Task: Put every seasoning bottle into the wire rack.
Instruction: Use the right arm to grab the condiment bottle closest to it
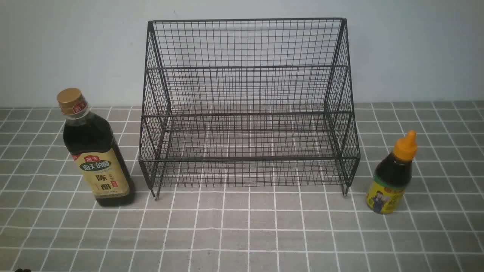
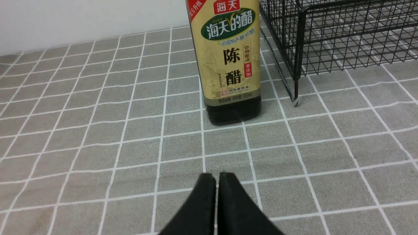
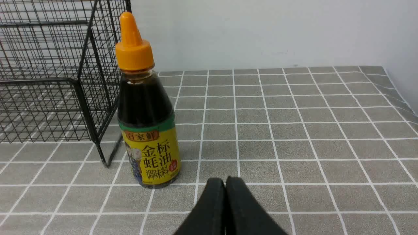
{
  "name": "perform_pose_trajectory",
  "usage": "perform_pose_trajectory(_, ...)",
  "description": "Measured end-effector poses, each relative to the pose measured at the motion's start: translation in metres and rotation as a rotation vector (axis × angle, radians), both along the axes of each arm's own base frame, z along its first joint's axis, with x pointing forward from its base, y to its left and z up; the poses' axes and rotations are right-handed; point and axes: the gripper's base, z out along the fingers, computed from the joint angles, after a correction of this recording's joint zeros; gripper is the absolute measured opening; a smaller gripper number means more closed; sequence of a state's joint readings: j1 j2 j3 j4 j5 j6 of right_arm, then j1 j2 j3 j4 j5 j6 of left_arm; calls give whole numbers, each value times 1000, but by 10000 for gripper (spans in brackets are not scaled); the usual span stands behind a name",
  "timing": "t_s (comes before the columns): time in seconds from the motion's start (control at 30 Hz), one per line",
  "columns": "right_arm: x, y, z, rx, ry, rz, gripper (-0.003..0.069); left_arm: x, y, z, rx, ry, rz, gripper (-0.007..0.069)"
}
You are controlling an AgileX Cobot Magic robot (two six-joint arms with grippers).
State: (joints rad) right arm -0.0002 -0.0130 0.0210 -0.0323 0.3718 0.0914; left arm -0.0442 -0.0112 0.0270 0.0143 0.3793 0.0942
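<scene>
**A:** So, bottles: how many?

**B:** Two. Item one: tall bottle (image 1: pixel 96 151), gold cap, dark liquid. The beige label has a red tab reading 海天, a green band reading 海天的醋, and 陈醋 in large black characters. It is upright on the table (image 1: pixel 242 234), straight ahead of the left claw (image 2: pixel 215 178) and apart from it.

**A:** Item two?

**B:** Short bottle (image 1: pixel 391 177), orange nozzle cap, dark liquid. The yellow label under a green band reads 百家鲜, then 金标蚝油 and 调味料, beside a small picture of a figure. It is upright on the table, ahead of the right claw (image 3: pixel 224 182) and a little toward the robot's left, not touching it.

**A:** Racks?

**B:** One. Rack (image 1: pixel 245 94), black wire mesh, two stepped tiers, tall back, no writing. It lies beyond the left claw toward the robot's right, and beyond the right claw toward the robot's left. Each bottle stands just beside a front leg, outside the rack.

**A:** Claws?

**B:** Two. On each, the fingers are pressed together and pinch nothing.
</scene>
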Motion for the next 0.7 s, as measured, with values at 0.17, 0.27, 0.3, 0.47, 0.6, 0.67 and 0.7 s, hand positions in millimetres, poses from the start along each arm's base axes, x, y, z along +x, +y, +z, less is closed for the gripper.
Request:
perform_pose_trajectory(0.17, 0, 0, 0, 1, 0, 0, -10, 0, 0, 0, 0, 0, 0, -7)
perform_pose_trajectory(0.27, 0, 0, 0, 1, 0, 0, -10, 0, 0, 0, 0, 0, 0, -7)
perform_pose_trajectory(0.3, 0, 0, 0, 1, 0, 0, -10, 0, 0, 0, 0, 0, 0, -7)
perform_pose_trajectory(0.47, 0, 0, 0, 1, 0, 0, -10, 0, 0, 0, 0, 0, 0, -7)
perform_pose_trajectory(0.6, 0, 0, 0, 0, 0, 0, -10, 0, 0, 0, 0, 0, 0, -7)
perform_pose_trajectory(0.67, 0, 0, 1, 9, -8, 0, -10, 0, 0, 0, 0, 1, 0, -7)
perform_pose_trajectory(0.7, 1, 1, 3, 53, -39, 1, -10, 0, 0, 0, 0, 0, 0, -7)
